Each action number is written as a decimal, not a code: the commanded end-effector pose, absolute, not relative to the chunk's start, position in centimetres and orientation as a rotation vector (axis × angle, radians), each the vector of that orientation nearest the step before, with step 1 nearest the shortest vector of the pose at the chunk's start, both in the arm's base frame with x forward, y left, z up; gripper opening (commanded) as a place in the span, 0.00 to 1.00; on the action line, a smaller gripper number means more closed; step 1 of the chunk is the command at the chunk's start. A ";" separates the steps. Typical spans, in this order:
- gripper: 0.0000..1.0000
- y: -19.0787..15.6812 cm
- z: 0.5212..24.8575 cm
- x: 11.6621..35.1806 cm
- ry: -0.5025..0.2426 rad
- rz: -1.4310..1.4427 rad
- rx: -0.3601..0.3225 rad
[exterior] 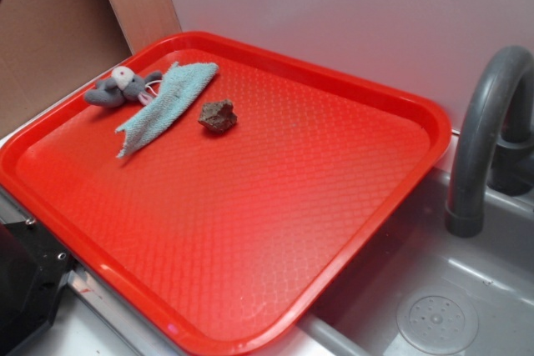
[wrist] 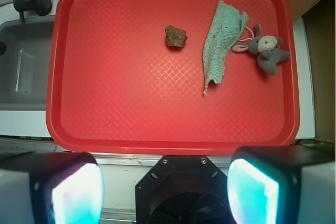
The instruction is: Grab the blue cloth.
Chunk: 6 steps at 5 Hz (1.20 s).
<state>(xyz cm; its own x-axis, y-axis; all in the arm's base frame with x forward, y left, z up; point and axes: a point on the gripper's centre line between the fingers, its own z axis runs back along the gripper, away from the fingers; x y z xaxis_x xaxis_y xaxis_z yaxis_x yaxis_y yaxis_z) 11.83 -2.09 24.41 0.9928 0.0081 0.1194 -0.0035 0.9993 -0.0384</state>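
Observation:
The blue cloth (exterior: 167,102) (wrist: 222,40) lies flat on the red tray (exterior: 359,102) (wrist: 157,135) as a long teal strip tapering to a point. It sits near the tray's far left corner in the exterior view. My gripper (wrist: 165,187) hangs high above the tray's near edge, far from the cloth. It is open, with the two pads (wrist: 76,195) wide apart and nothing between them. The exterior view does not show the gripper.
A small grey-and-white plush toy (exterior: 121,87) (wrist: 266,52) touches the cloth's outer side. A brown rock-like lump (exterior: 218,115) (wrist: 176,36) lies just on the other side. Beside the tray are a grey sink (exterior: 442,306) (wrist: 23,72) and its faucet (exterior: 488,122). The black robot base (exterior: 25,281) stands by the middle of the tray's long side.

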 end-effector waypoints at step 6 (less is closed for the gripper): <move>1.00 5.1 18.4 18.7 -0.127 0.291 0.080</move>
